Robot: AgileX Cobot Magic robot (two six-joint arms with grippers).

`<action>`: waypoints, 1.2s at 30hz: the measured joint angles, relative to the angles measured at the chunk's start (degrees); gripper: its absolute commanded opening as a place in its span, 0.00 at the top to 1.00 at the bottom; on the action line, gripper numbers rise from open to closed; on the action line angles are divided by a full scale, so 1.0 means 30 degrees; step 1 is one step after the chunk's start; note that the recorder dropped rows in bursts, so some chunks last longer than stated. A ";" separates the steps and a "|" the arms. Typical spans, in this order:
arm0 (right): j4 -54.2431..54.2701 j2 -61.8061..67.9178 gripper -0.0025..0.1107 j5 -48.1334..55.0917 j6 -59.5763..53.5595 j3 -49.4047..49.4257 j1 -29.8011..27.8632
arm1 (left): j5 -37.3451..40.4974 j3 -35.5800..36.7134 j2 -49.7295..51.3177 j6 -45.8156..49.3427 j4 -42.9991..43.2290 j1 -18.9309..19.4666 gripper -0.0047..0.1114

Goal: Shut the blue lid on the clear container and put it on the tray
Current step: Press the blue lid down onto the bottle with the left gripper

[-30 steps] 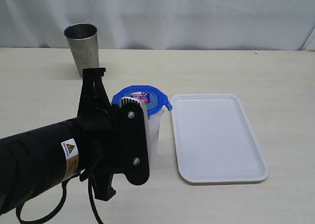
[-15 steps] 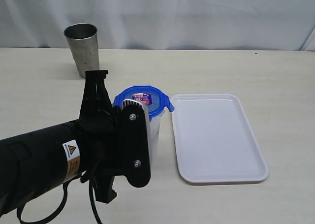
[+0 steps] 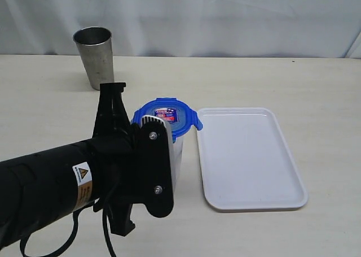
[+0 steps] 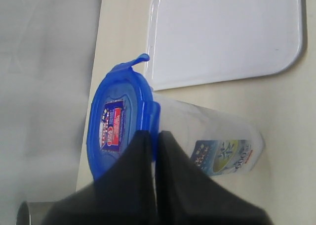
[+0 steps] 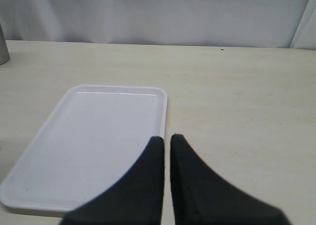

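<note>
The clear container (image 3: 177, 154) stands upright on the table just left of the tray (image 3: 248, 155), with the blue lid (image 3: 167, 115) on top of it. One lid flap (image 3: 197, 121) sticks out toward the tray. My left gripper (image 3: 113, 87) is shut and empty, close beside the container. In the left wrist view its tips (image 4: 154, 134) line up with a side flap of the blue lid (image 4: 116, 121), above the labelled container (image 4: 202, 131); whether they touch is unclear. My right gripper (image 5: 167, 137) is shut and empty high above the table, its tips lining up with the tray's right edge in the right wrist view.
A grey steel cup (image 3: 96, 55) stands at the back left of the table. The left arm's black body (image 3: 67, 183) fills the front left and hides the container's left side. A pale curtain (image 3: 225, 14) backs the table.
My left gripper has shifted slightly right and down, nearer the container. The lid and container have moved a little toward the tray. The right gripper shows no change.
</note>
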 measured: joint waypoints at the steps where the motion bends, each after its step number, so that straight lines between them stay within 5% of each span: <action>1: 0.0000 0.0000 0.94 0.0000 0.0000 0.0000 0.0000 | 0.0000 0.0000 0.0000 0.0000 0.0000 0.0000 0.96; 11: 0.0000 0.0000 0.94 0.0000 0.0000 0.0000 0.0000 | 0.0695 0.0000 0.0000 0.0000 -0.0043 0.0000 0.96; 19: 0.0000 0.0000 0.94 0.0000 0.0000 0.0000 0.0000 | 0.0271 0.0000 0.0000 0.0000 -0.0043 0.0000 0.76; 28: 0.0000 0.0000 0.94 0.0000 0.0000 0.0000 0.0000 | 0.0297 0.0000 0.0000 0.0000 -0.0618 0.0000 0.73; 36: 0.0000 0.0000 0.94 0.0000 0.0000 0.0000 0.0000 | 0.0035 0.0000 0.0000 0.0000 -0.1305 0.0000 0.48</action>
